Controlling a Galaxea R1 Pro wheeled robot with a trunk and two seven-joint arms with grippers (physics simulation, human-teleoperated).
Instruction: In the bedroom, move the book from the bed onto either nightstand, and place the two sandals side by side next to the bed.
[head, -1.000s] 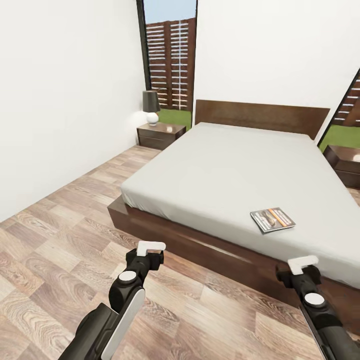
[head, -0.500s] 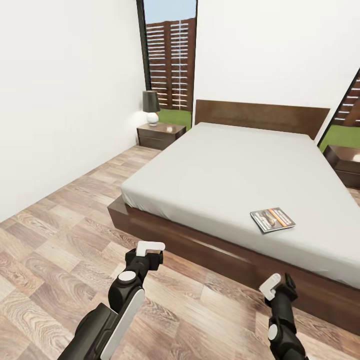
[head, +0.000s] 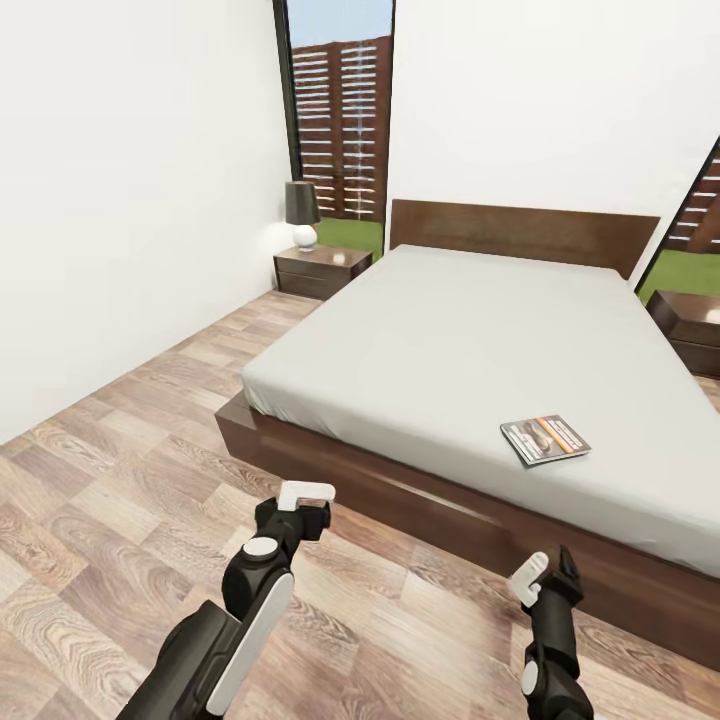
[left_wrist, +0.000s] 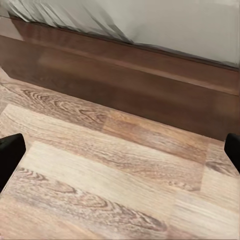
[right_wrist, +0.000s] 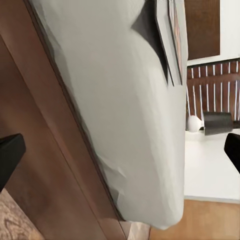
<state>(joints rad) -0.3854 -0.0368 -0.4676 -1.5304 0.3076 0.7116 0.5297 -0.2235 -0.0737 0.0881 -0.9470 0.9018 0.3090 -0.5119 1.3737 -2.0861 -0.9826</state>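
— Where are the grippers?

— Both hang low over the floor (head: 120, 480), short of the foot of the bed (head: 450, 350). The left gripper (head: 305, 495) points at the bed's brown frame (left_wrist: 125, 70); in its wrist view the two dark fingertips (left_wrist: 10, 152) sit at opposite edges, so the jaws are spread wide with nothing between them. The right gripper (head: 545, 575) is rolled on its side, one white finger and one dark finger splayed apart, also holding nothing.

— And the book?

— The book (head: 545, 440) lies flat on the grey mattress near the foot edge, toward the robot's right side, beyond the right gripper and clear of it. The right wrist view catches it edge-on (right_wrist: 170, 40) on the mattress.

— Nightstands?

— One nightstand (head: 322, 270) stands by the left side of the headboard, carrying a lamp (head: 302, 213) with a dark shade. The other nightstand (head: 690, 325) is at the right side, cut off by the picture's edge. A window (head: 340, 120) behind the lamp shows a slatted fence.
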